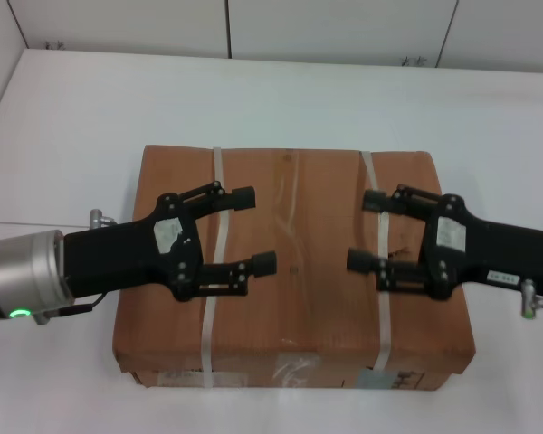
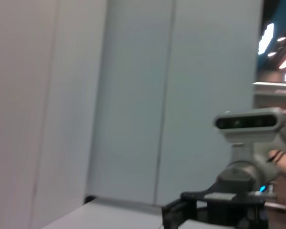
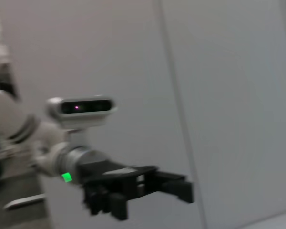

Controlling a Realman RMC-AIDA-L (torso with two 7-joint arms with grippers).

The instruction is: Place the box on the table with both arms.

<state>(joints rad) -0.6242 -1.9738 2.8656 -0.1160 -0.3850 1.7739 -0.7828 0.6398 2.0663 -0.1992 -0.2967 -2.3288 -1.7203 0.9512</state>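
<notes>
Pale panelled wall (image 1: pixel 253 23) with vertical seams, bright ceiling lights (image 2: pixel 281 43) beyond

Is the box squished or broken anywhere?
Nothing stands out. The box lies flat on the table, both straps on, uncrushed. The left gripper and right gripper hover open above it.

Head view: bright, even light from overhead, white table (image 1: pixel 281 99) nearly washed out, only faint soft shadow by the box (image 1: pixel 294 271) at its near edge. Slightly soft focus overall. Both my wrist views are motion-blurred and dimmer, walls grey-blue. Ceiling lights glare at the left wrist view's upper right corner.
</notes>
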